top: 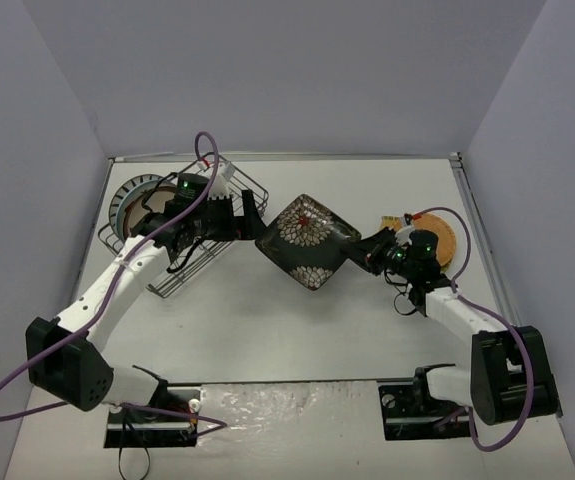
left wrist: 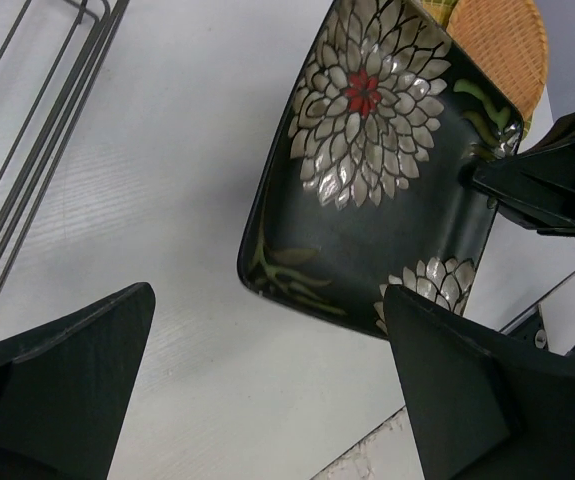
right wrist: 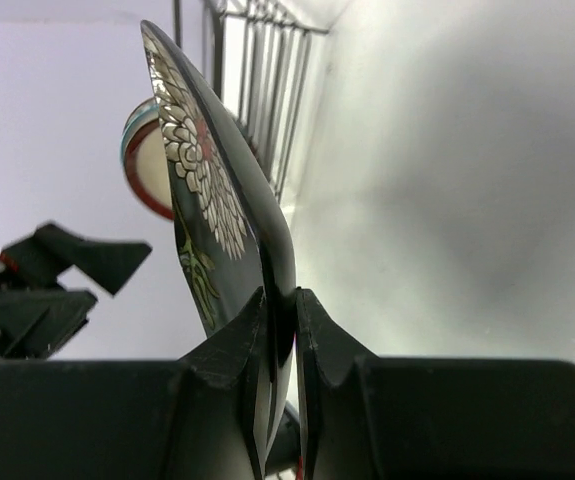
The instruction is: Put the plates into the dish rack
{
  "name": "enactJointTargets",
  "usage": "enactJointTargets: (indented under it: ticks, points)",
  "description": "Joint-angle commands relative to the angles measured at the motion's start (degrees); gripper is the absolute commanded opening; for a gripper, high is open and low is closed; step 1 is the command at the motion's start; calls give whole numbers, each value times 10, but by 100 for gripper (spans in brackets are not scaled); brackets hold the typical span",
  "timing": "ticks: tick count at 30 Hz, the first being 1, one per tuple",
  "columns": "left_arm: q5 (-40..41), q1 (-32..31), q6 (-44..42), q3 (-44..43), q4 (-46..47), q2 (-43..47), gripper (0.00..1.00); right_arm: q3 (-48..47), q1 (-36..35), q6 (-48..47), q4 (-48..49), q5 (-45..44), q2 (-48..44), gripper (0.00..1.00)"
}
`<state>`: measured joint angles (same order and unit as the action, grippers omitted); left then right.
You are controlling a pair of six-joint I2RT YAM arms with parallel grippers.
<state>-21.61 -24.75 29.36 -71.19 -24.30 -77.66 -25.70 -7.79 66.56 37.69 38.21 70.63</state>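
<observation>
Well, here is how your workspace stands in the top view:

- Your table (top: 297, 340) is a plain white surface. Pale lavender walls (top: 287, 70) close it in at 9, 12 and 3 o'clock.
- The dish rack (top: 180, 272) sits at 10 o'clock on the table. The black-striped plate (top: 125, 195) is at the rack's 9 o'clock end.
- The dark square plate (top: 305, 240) is near the table's centre. It is turned corner-on like a diamond and lies between your two grippers.
- Your right gripper (right wrist: 279, 340) reaches in from the plate's 3 o'clock side. Its fingers are pinched tight on the rim, one on each face.
- Your left gripper (left wrist: 267, 390) is at the plate's 9 o'clock corner. Its fingers are spread wide and clear of the plate.
- The orange-tan plate (top: 447, 238) lies at 3 o'clock on the table, partly hidden by your right wrist.
</observation>
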Motion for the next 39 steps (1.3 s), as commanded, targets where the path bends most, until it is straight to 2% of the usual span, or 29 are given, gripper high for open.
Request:
enactJointTargets:
  ticks: [1, 11, 15, 23, 32, 34, 39]
  points:
    - [-36, -3, -41, -88, -20, -16, 97, -68, 2, 34, 149, 114, -22, 0]
    - [-103, -2, -27, -166, -68, -76, 97, -75, 1, 82, 249, 159, -10, 0]
    - [-131, -2, -18, -172, -61, -82, 93, -82, 1, 86, 274, 174, -6, 0]
    - [-198, -2, 21, -171, -30, -101, 77, -85, -4, 94, 304, 187, 5, 0]
    - [-239, 2, 35, -176, -29, -102, 50, -79, -3, 100, 336, 199, 21, 0]
    - [-236, 4, 29, -179, -41, -100, 41, -81, -4, 99, 336, 201, 24, 0]
    - [-249, 22, 6, -182, -71, -94, 34, -82, -2, 95, 339, 210, 32, 0]
